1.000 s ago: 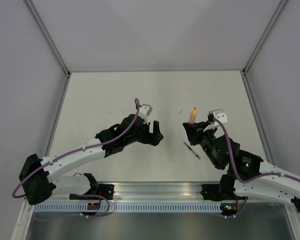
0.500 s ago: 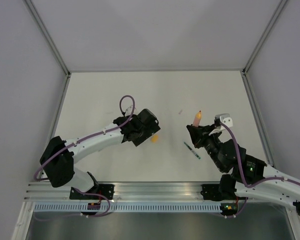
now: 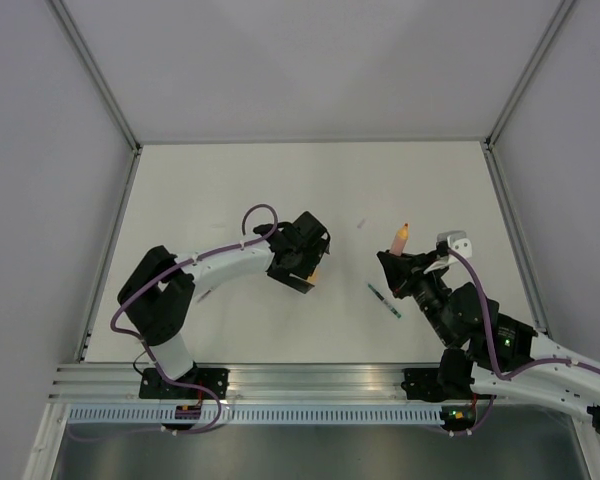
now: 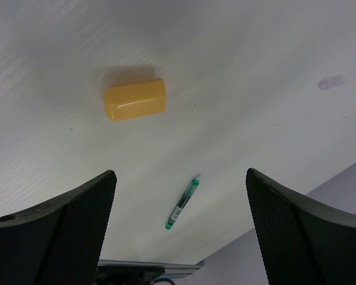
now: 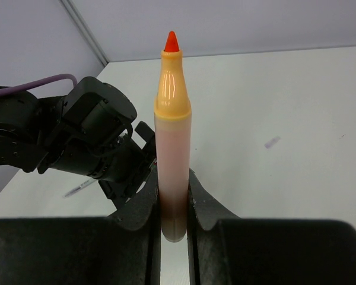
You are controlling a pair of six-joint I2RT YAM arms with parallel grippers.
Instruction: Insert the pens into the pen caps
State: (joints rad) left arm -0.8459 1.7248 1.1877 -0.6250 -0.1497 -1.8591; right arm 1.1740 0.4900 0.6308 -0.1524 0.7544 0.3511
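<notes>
Closing the left end effector (image 4: 178, 175) from its present pose could be judged risky; its fingers (image 4: 59, 228) are spread wide with nothing held, and the orange cap (image 4: 135, 99) is not yet between them; a pinch made off-centre could send so short and rounded a piece rolling across the bench (image 4: 273, 47). Farther right, the orange pen (image 5: 173, 119) is clamped only near its lower end by the narrowly set right end effector (image 5: 173, 202); a push from a cap against the red tip could tilt the pen or slide it down through the grip.

As to position, the cap is seen lying on its side on the bench, apart from the left fingers, ahead of their tips and nearer one finger than the other; the green pen (image 3: 385, 300) lies flat on the bench between the two arms, nearer the right one and touched by neither; the orange pen is held upright in the right end effector, tip uppermost, well apart from the cap.
</notes>
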